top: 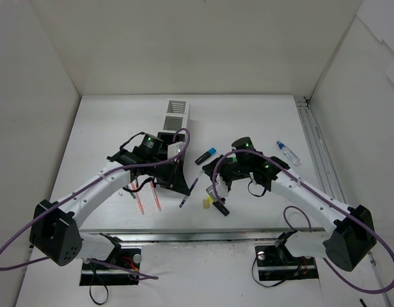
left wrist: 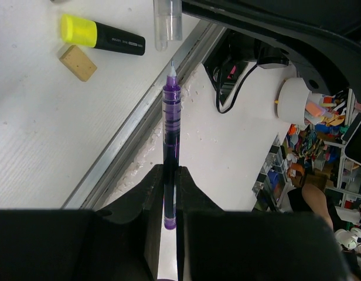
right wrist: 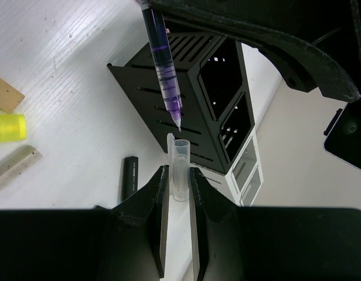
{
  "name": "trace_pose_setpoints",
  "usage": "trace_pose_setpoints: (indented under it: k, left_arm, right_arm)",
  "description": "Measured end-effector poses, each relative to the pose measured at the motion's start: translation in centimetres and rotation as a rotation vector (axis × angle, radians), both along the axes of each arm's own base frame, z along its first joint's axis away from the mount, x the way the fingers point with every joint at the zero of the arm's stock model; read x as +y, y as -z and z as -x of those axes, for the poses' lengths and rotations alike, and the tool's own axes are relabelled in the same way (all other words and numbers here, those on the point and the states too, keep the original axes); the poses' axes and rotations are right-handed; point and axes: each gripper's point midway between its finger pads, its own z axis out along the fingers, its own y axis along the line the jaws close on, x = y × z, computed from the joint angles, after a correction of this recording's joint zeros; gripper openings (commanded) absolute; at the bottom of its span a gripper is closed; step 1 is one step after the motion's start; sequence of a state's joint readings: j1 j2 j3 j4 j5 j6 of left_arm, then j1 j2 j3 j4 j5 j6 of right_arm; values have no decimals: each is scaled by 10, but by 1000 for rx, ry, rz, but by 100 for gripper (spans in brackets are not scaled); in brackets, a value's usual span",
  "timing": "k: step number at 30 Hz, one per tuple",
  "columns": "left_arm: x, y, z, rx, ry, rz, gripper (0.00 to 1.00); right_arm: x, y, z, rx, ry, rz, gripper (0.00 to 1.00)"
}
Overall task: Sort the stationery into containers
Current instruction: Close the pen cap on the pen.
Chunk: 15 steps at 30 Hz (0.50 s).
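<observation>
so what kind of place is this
Probably a robotics lab bench: white panels wall in a white table, a left arm and right arm are bolted at its near edge, cluttered shelves beyond.

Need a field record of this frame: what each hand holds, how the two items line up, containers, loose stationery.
left hand: shut on purple pen, bare tip pointing away from the hand
right hand: shut on clear cap, open end toward the pen
alignment: pen tip just short of the cap mouth, not inserted
containers: black open-frame box behind the pen; white containers beyond
loose: yellow-capped highlighter, beige eraser, blue-capped highlighter
</observation>
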<state>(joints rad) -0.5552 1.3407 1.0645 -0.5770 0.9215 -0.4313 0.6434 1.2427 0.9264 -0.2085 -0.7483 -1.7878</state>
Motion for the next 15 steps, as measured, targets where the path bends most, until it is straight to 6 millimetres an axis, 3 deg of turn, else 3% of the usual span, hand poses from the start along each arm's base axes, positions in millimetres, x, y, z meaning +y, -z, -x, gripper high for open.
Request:
trace_pose_setpoints:
  k: [15]
  left_arm:
    - [2,3,-1,-2,-16,-12,0]
  right_arm:
    - [7,-3,11,-31,-48,4,0]
